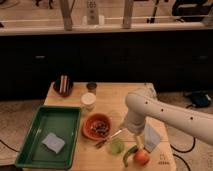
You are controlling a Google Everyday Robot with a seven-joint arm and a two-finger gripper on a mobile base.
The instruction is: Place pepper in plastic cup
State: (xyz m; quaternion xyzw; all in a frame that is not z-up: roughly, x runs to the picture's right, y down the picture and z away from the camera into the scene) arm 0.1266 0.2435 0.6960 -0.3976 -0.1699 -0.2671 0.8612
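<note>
A green pepper lies near the table's front edge, next to a red-orange fruit. A pale green plastic cup stands just left of the pepper. My gripper hangs at the end of the white arm, right above the pepper and just right of the cup. The arm hides most of the gripper.
An orange bowl with a utensil lying beside it stands left of the cup. A green tray holds a greyish-white cloth. A white cup, a small dark cup, a brown bowl and a white napkin are on the wooden table.
</note>
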